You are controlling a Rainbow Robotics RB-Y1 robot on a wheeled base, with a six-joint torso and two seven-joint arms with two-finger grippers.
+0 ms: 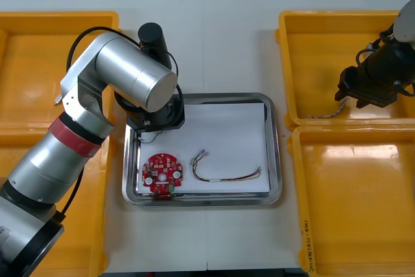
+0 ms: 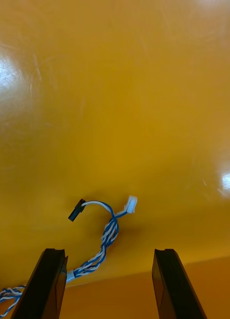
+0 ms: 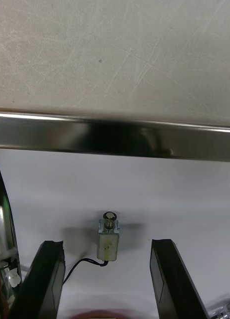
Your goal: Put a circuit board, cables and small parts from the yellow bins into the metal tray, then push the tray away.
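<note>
Tray (image 1: 275,154) holds one board (image 1: 163,174), one cable (image 1: 227,176), one small metal part

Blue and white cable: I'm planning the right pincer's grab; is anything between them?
Nothing visible does. The right pincer is open over the twisted blue and white cable, which lies alone on the bare floor of the yellow bin. The left pincer is open over the metal tray, far off.

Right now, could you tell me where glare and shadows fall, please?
Front view: sheen on the right yellow bins and metal tray rim. Right wrist view: white glare on the bin floor; the blue and white cable by the open right gripper casts a faint shadow. Left wrist view: the tray rim mirrors something dark; the small metal part by the open left gripper shadows the liner.
</note>
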